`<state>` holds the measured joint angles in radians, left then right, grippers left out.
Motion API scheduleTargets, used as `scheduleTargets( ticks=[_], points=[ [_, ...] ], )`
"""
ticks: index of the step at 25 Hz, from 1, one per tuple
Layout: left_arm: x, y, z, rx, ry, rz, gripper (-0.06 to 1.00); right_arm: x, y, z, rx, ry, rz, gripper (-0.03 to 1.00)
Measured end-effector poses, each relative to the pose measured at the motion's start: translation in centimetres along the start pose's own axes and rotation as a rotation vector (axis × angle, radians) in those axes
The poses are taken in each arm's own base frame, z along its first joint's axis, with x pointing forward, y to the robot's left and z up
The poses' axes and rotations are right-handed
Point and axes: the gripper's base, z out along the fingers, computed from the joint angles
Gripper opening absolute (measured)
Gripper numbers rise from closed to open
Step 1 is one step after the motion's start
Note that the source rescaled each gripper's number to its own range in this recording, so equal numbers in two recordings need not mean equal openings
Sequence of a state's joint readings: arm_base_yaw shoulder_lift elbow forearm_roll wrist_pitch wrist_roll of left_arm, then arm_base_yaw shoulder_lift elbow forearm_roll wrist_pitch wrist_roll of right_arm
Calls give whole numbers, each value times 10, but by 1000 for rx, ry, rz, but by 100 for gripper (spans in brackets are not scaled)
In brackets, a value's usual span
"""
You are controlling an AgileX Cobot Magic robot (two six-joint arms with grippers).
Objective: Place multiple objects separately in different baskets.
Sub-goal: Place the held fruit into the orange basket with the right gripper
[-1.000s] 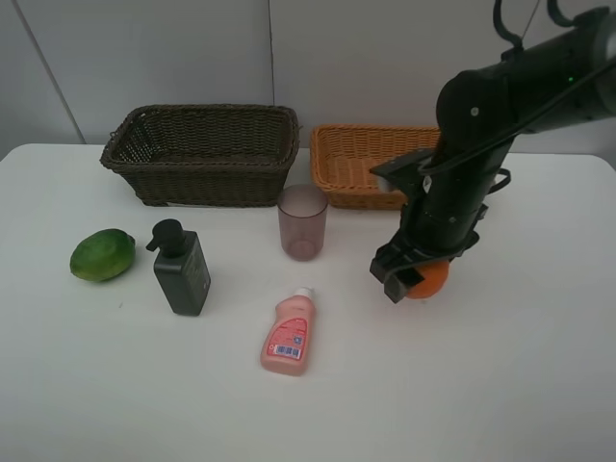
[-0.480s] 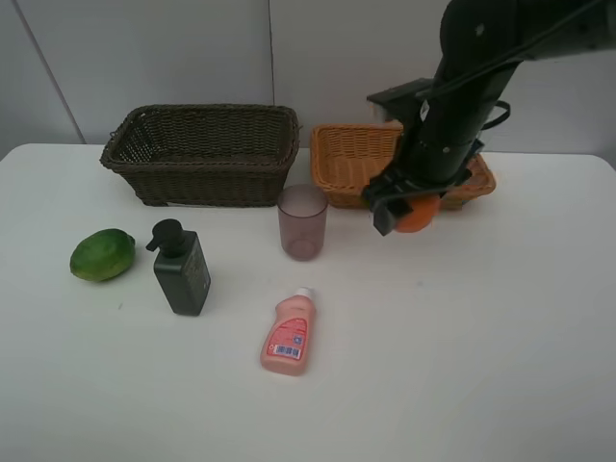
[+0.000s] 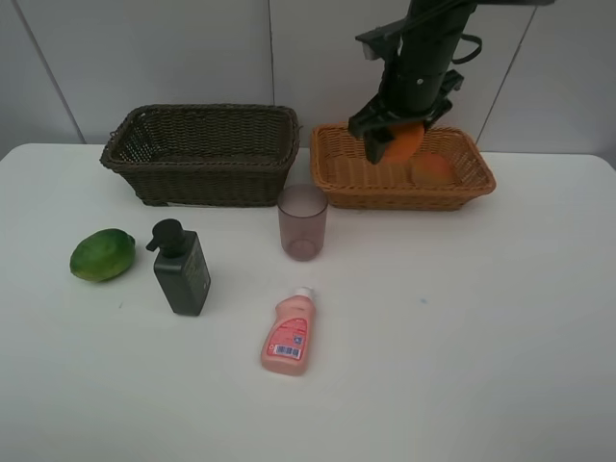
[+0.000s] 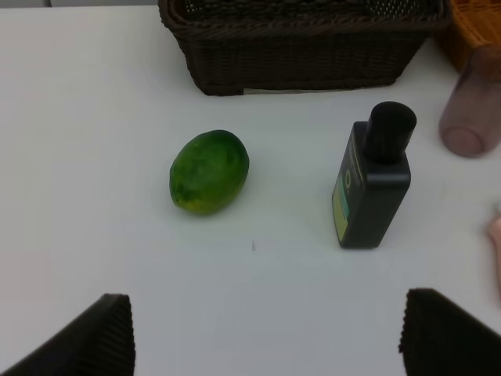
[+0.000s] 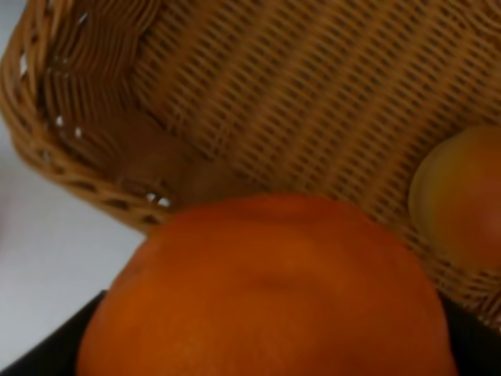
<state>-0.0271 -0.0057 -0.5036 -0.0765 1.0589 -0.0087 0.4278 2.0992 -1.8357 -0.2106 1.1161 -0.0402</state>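
Right wrist: right gripper [image 3: 389,144] clamped on orange [image 5: 266,290], held over tan basket [image 5: 258,86], with peach [image 5: 458,196] lying in it just beyond. Left wrist: left gripper [image 4: 270,345] spread wide and holding nothing, lime [image 4: 209,171] and pump bottle [image 4: 374,188] ahead of it, dark basket [image 4: 297,39] farther out. Only the high view shows pink bottle [image 3: 289,337] whole. White table [image 3: 500,337]; pale grey panelled wall [image 3: 144,48] behind.
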Motion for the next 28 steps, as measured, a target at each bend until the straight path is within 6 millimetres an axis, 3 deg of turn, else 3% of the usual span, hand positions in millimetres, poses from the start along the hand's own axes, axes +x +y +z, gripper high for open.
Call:
scheduleTargets(
  ticks=[5,17,28],
  points=[
    [0,0,0,0,0,0,89,-13,-18,23,19,-30,20,30],
    [0,0,0,0,0,0,89,-21,-28,64,25,-104,-2,30],
    [0,0,0,0,0,0,89,-22,-34,68,34,-122,6,30]
  ],
)
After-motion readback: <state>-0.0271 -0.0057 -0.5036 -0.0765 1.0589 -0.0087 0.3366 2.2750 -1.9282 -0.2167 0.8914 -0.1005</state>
